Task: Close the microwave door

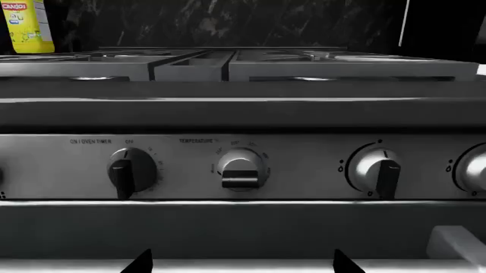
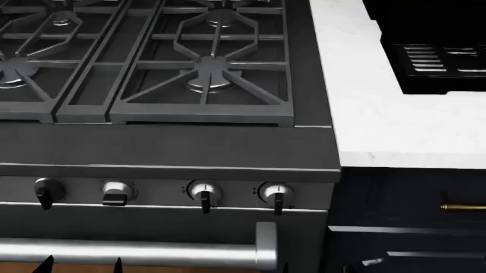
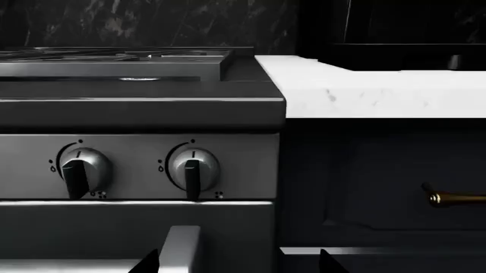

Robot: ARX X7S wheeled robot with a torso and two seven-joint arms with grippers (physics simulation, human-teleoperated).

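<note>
The coffee machine is a black box at the back right of the white counter (image 2: 379, 114), cut off by the head view's edge; a ribbed black panel shows on it. Whether the microwave's door stands open I cannot tell. In the right wrist view the coffee machine is a dark shape (image 3: 402, 40) behind the counter. My left gripper (image 1: 243, 264) is open, low in front of the oven's knobs, with nothing between its tips. Both tips also show at the head view's lower left (image 2: 81, 266). My right gripper (image 3: 239, 264) is open and empty, near the oven's right corner.
A dark gas range (image 2: 167, 74) with grates fills the left. Its front panel carries several knobs (image 2: 204, 193) above a steel oven handle (image 2: 136, 250). Dark cabinet drawers with a brass pull (image 2: 463, 207) sit under the counter. A yellow bottle (image 1: 29, 25) stands to the left of the stove.
</note>
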